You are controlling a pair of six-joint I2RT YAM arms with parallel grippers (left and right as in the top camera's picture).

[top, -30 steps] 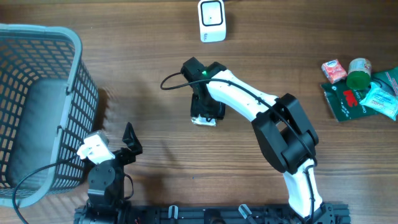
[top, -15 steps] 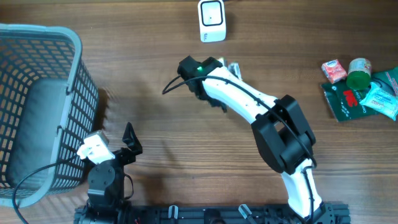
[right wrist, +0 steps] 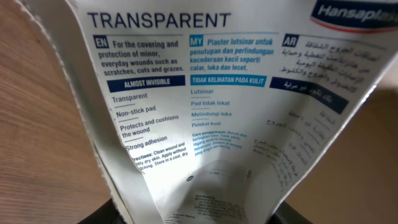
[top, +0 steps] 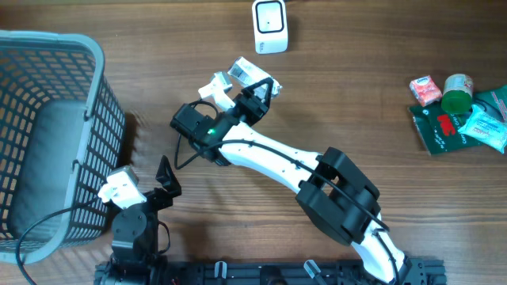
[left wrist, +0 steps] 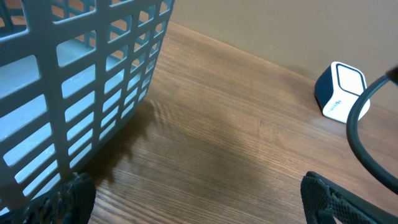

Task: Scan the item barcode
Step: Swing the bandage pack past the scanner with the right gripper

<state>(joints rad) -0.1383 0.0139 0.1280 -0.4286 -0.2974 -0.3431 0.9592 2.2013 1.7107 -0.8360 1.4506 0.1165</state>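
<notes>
The item is a white plaster packet point(top: 248, 74) with blue print, held in the air just below and left of the white barcode scanner point(top: 270, 26). My right gripper point(top: 255, 93) is shut on the packet's lower end. In the right wrist view the packet point(right wrist: 205, 106) fills the frame with its printed text side toward the camera, pinched at the bottom between the dark fingers point(right wrist: 124, 215); no barcode shows there. My left gripper point(top: 164, 180) rests open near the table's front edge. In the left wrist view it point(left wrist: 199, 200) holds nothing, and the scanner point(left wrist: 342, 92) is far right.
A grey plastic basket point(top: 79, 43) stands at the left, close to the left gripper, and its wall point(left wrist: 81, 74) fills the left wrist view's left side. A pile of other small packets and a green-capped tub point(top: 457, 99) lies at the right edge.
The right arm lifted the packet off the table and swung its wrist to the left, bringing the packet up toward the scanner. The left arm has not moved.
</notes>
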